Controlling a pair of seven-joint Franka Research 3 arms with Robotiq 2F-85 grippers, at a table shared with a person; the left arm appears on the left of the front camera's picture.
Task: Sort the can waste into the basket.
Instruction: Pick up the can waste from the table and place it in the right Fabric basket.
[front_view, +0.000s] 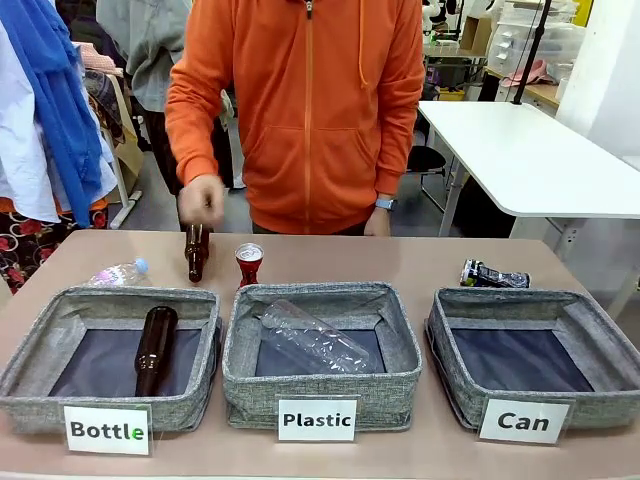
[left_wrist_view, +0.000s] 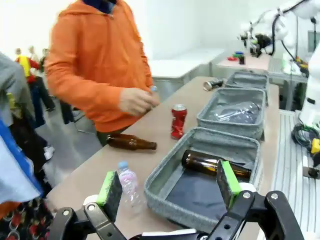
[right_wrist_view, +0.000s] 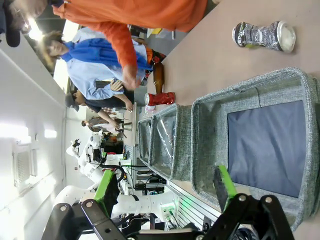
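The red can (front_view: 248, 264) stands upright on the table behind the middle bin; it is also in the left wrist view (left_wrist_view: 178, 121) and the right wrist view (right_wrist_view: 160, 98). The crushed dark can (front_view: 494, 275) lies on its side just behind the basket labelled "Can" (front_view: 520, 297), which holds nothing. In the right wrist view the crushed can (right_wrist_view: 262, 36) lies beyond the basket (right_wrist_view: 250, 87). My left gripper (left_wrist_view: 170, 185) hangs open off to the left of the "Bottle" bin. My right gripper (right_wrist_view: 167, 187) is open off to the right of the basket, holding nothing.
A person in an orange hoodie stands at the far side, one hand (front_view: 201, 200) over a brown bottle (front_view: 196, 252) on the table. The "Bottle" bin (front_view: 60, 300) holds a brown bottle (front_view: 155, 348), the "Plastic" bin (front_view: 300, 292) a clear bottle (front_view: 315, 338). Another clear bottle (front_view: 118, 272) lies far left.
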